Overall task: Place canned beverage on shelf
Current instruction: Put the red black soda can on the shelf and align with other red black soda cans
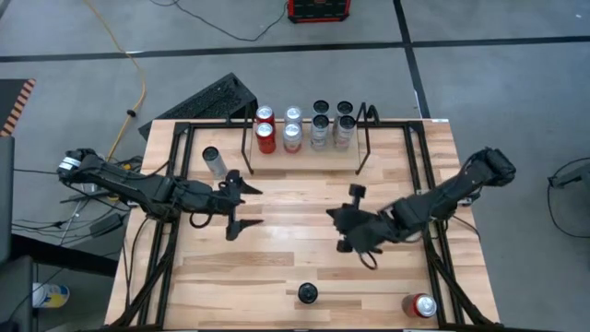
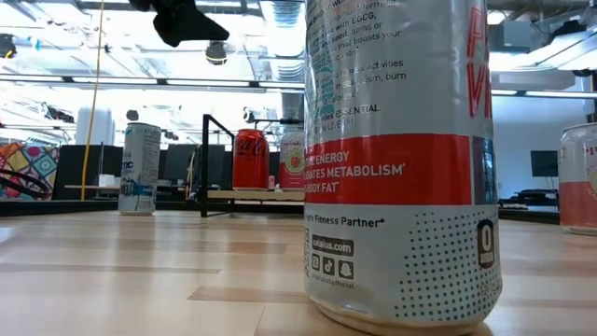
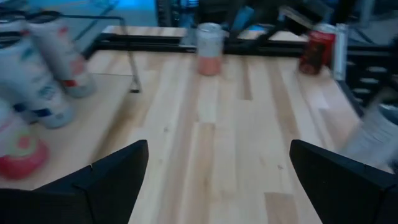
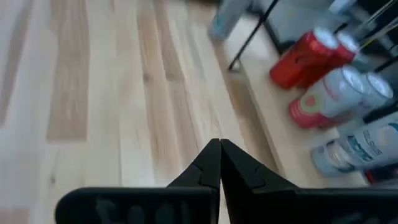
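The shelf (image 1: 365,138), a low black wire rack at the far middle of the table, carries several upright cans (image 1: 292,136), red ones at its left end. A silver can (image 1: 214,161) stands on the table left of it. A dark-topped can (image 1: 307,293) stands at the near edge and fills the low view (image 2: 401,159). A red can (image 1: 419,305) stands at the near right corner. My left gripper (image 1: 253,206) hovers open left of centre, with nothing between its fingers (image 3: 219,149). My right gripper (image 1: 333,216) hovers shut right of centre, holding nothing (image 4: 219,144).
Black tubular rails (image 1: 169,194) run along the left and right (image 1: 430,184) sides of the table. A pink-and-white can (image 3: 209,46) stands by the right rail. A black slatted object (image 1: 210,97) lies off the far left corner. Bare wood lies between the grippers (image 1: 295,240).
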Motion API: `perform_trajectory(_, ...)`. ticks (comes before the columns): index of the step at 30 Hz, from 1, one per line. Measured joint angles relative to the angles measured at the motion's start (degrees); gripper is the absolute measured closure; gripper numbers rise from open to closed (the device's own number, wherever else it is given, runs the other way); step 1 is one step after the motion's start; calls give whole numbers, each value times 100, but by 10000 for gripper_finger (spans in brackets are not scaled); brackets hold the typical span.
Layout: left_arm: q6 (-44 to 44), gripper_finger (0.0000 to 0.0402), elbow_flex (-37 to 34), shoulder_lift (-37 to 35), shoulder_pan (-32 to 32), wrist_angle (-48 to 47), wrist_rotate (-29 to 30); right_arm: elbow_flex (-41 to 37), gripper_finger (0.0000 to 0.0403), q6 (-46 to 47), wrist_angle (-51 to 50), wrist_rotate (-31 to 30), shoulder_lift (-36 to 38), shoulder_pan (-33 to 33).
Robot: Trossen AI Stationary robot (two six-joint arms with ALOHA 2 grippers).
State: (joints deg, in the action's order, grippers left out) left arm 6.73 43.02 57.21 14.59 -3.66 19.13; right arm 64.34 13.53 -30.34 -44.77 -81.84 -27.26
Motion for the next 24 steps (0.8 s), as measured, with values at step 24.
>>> perform_trajectory(24, 180, 24, 40, 1577, -49, 1751, -717, -2081, 376, -289, 3994, -1386, 58, -1282)
